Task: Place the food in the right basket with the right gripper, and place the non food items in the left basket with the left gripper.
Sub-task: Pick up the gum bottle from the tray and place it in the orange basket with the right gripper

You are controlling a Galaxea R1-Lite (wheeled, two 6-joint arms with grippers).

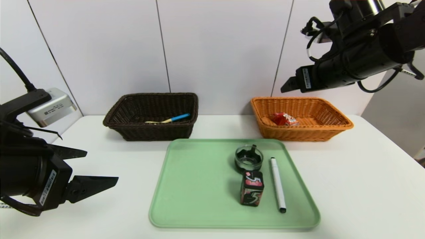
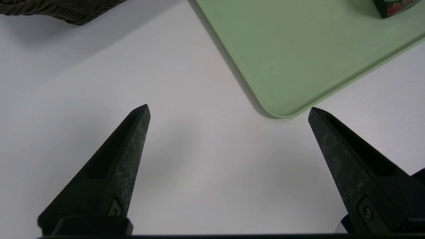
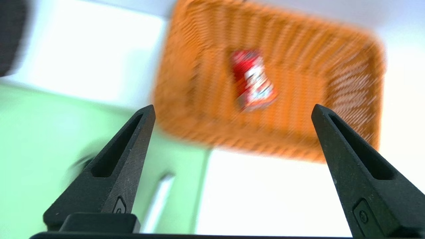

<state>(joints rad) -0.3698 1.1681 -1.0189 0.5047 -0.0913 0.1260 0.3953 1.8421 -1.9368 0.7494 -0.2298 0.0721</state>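
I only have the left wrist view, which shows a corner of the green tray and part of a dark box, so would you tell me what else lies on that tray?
Observer: Behind the black box marked 5 is a clear round glass bowl, and beside them lies a white marker with black ends.
Operator: Thank you; is anything in the orange wicker basket?
Observer: Yes, a red and white packet lies inside the orange wicker basket.
Operator: And where is the right gripper?
Observer: The right gripper is above that basket, its jaws wide apart with nothing between them.
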